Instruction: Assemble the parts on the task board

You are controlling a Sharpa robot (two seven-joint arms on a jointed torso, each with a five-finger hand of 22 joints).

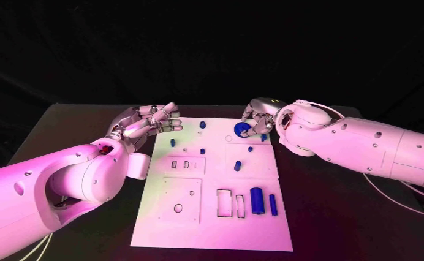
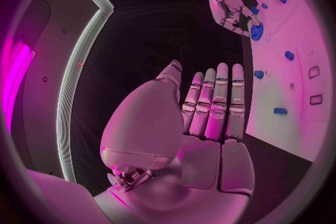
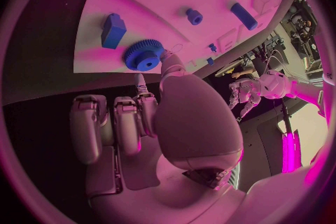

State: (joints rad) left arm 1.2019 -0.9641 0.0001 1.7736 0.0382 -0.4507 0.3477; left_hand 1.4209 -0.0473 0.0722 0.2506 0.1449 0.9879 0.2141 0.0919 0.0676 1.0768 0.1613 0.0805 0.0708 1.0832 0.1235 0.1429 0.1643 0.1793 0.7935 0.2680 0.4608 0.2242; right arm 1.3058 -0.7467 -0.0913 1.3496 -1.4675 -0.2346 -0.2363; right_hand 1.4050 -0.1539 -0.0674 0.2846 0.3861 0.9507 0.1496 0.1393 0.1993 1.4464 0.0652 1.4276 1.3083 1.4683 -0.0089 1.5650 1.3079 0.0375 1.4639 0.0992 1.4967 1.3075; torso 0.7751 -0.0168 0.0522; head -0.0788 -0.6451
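At the board's (image 1: 212,236) far right, right hand (image 1: 258,117) pinches the blue gear (image 1: 242,128); seating step. Left hand (image 1: 150,121) spread, holding nothing. Next likely needs lining the gear over its spot.

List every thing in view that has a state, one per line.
Left silver hand: open, fingers apart, holding nothing.
Right silver hand: fingertip touching the blue toothed gear, which lies flat.
Large blue cylinder: lying on its side.
White task board: flat, several slots unfilled.
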